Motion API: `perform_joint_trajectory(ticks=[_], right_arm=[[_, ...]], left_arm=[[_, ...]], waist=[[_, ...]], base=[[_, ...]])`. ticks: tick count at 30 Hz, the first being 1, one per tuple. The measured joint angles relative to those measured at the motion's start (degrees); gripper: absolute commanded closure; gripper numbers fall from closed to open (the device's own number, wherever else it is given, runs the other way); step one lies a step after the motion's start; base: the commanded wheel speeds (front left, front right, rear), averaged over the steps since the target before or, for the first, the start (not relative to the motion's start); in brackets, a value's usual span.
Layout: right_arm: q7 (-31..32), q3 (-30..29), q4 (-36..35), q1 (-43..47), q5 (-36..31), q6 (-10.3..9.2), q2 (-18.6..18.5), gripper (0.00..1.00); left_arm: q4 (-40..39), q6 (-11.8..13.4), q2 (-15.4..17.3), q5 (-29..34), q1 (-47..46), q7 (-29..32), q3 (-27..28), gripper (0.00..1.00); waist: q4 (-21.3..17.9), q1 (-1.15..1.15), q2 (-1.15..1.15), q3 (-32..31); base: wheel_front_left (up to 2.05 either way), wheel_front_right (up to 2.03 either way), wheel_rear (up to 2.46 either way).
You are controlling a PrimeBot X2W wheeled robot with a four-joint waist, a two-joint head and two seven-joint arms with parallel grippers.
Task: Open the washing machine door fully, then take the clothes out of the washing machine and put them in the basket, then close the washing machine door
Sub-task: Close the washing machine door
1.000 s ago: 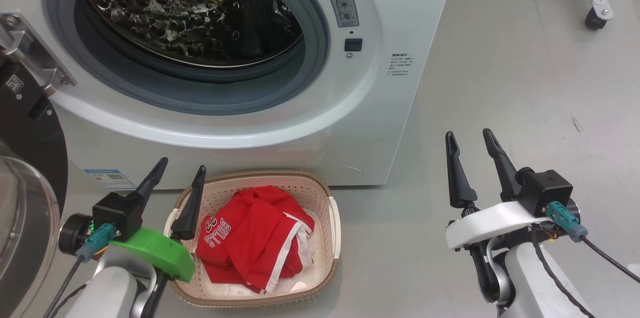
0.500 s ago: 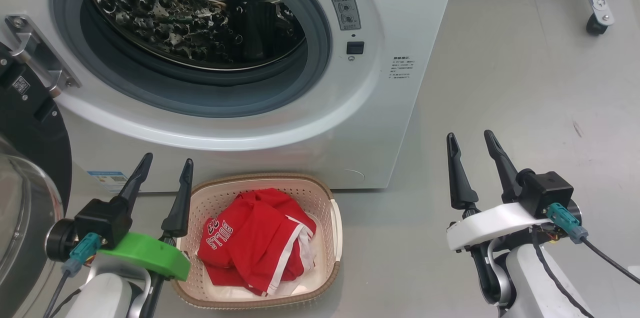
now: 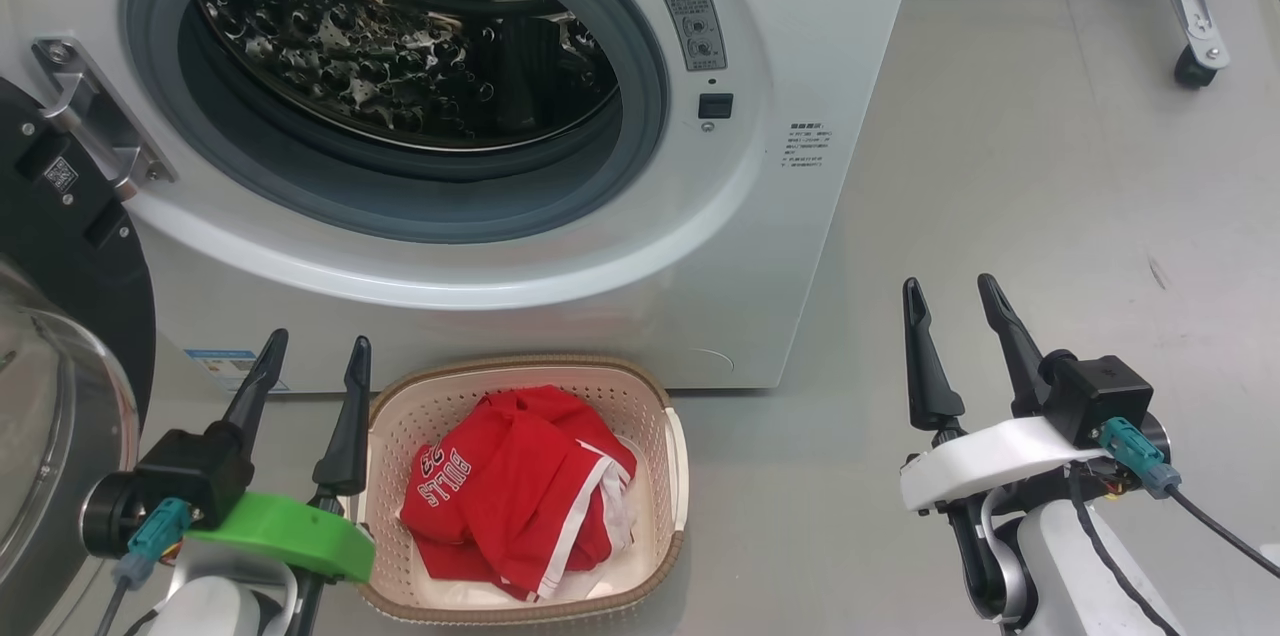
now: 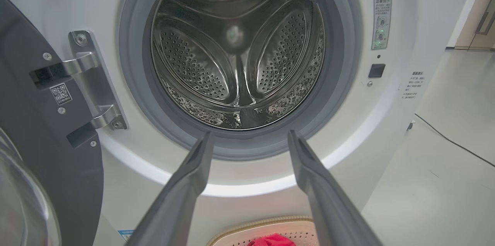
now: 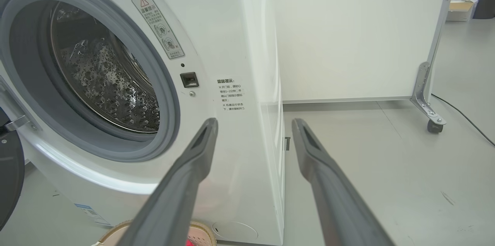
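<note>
The white washing machine [image 3: 560,246] stands with its round opening uncovered and a bare steel drum [image 4: 236,52] inside. Its black door [image 3: 70,246] hangs swung out at the far left, also seen as the door [image 4: 42,122] in the left wrist view. Red clothes [image 3: 520,491] with white trim lie in the cream basket [image 3: 675,446] on the floor in front of the machine. My left gripper [image 3: 315,356] is open just left of the basket, holding nothing. Out to the right over bare floor, my right gripper [image 3: 950,296] is open and empty too.
Grey floor [image 3: 1050,166] spreads to the right of the machine. A metal frame leg with a caster [image 3: 1190,66] stands at the back right, in front of a white panel [image 5: 348,33]. A thin cable [image 4: 452,141] runs along the floor.
The head camera has tilted, so the whole picture sits lower. My left gripper has drawn back left, from over the basket's left rim to beside it. The right gripper and clothes are unchanged.
</note>
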Motion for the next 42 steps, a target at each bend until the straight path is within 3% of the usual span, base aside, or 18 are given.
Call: perform_joint_trajectory(ticks=[42], right_arm=[[0.0, 0.2, 0.0, 0.6, 0.0, 0.48, 0.0, 0.00]], left_arm=[[-2.5, -2.1, -1.1, 3.7, 3.0, 0.0, 3.3, 0.00]], waist=[[-0.3, 0.00, 0.00, -1.3]], base=[[0.00, 0.00, 0.00]])
